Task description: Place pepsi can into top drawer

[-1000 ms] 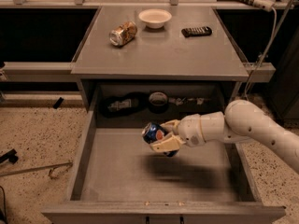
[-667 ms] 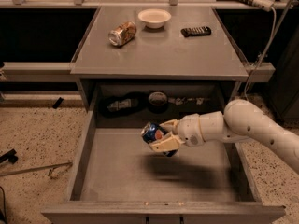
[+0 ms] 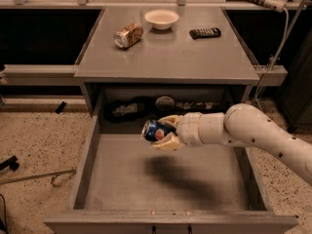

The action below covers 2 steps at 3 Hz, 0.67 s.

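Camera view: pincer (image 3: pixel 159 133) round one pepsi can (image 3: pixel 150 129), seemingly over top drawer (image 3: pixel 117 184)

We see the blue pepsi can (image 3: pixel 152 129) tipped sideways in the gripper (image 3: pixel 160 132) — clasped above the grey floor of the open top drawer (image 3: pixel 122 184).

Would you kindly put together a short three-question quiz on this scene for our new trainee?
1. True or false: the gripper holds the pepsi can above the floor of the open top drawer.
2. Which object on the cabinet top is tipped on its side? A) white bowl B) tan can C) black remote
3. Fill in: the shadow of the held can falls on the drawer's ____.
Key: 1 true; 2 B; 3 floor.
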{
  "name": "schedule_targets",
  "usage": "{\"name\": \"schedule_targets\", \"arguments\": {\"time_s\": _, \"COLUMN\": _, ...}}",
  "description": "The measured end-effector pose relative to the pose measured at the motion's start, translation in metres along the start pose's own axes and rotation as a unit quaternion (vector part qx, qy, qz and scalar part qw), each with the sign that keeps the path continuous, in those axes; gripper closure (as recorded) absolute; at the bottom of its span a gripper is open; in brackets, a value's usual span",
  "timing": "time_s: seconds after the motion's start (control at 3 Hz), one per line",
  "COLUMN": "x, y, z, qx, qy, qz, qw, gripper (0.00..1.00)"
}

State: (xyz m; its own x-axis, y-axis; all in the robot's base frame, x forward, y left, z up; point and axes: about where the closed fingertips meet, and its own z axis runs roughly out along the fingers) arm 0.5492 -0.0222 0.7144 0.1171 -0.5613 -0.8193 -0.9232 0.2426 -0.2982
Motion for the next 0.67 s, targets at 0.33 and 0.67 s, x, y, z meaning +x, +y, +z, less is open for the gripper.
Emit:
{"name": "schedule_targets", "arguments": {"time_s": 0.33, "x": -0.001, "y": -0.013, "z": -0.001, "qx": 0.048, "qy": 0.041, "qz": -0.066, "qw": 0.9958, "gripper": 1.00}}
{"name": "schedule_targets", "arguments": {"time_s": 0.67, "x": 0.027, "y": -0.011, "z": 0.016, "qx": 0.036, "qy": 0.086, "qz": -0.060, "qw": 0.9938, "gripper": 1.00}}
